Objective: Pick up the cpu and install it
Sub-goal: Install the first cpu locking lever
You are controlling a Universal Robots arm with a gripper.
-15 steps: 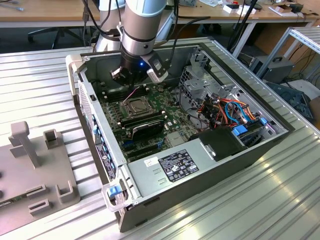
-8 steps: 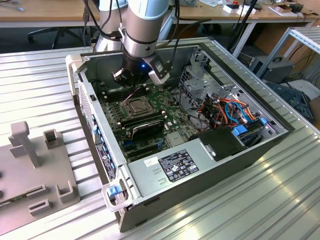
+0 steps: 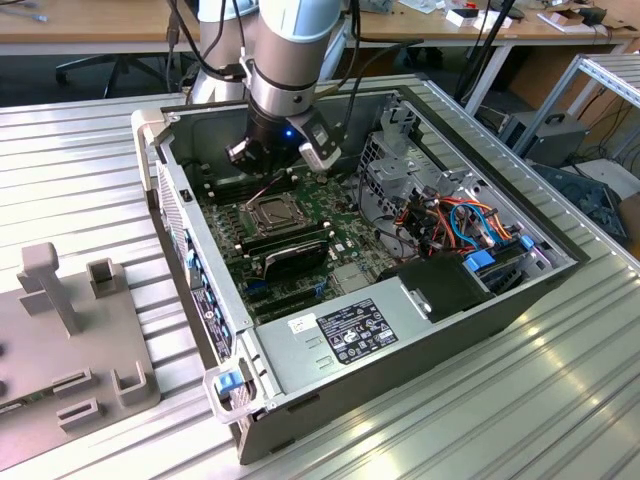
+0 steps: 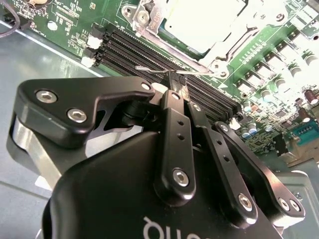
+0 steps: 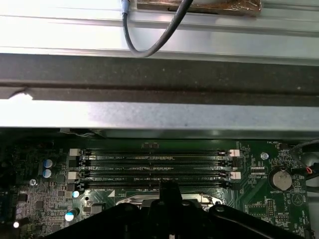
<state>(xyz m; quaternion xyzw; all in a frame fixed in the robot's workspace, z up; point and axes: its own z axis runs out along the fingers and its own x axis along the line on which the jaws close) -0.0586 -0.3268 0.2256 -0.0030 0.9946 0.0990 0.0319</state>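
The cpu (image 4: 199, 22) is a pale silver square lying flat in the motherboard socket (image 3: 272, 213), with the shiny retention frame (image 4: 149, 15) around it. My gripper (image 4: 175, 83) hangs just beside the socket, over the memory slots (image 4: 144, 52), with its black fingers (image 4: 172, 124) shut together. The tips meet a thin wire lever (image 4: 149, 69) that runs along the socket edge; I cannot tell if they pinch it. In the exterior view the gripper (image 3: 262, 160) is low inside the open case, at the far side of the socket. The first wrist view shows the gripper (image 5: 169, 186) tip over the slots.
The case (image 3: 200, 250) lies open on a ribbed metal table. A drive cage with orange and blue cables (image 3: 450, 215) and the power supply (image 3: 350, 335) crowd the exterior view's right. The case wall (image 5: 159, 114) stands close behind the memory slots (image 5: 154, 167). A grey fixture (image 3: 70, 330) lies outside.
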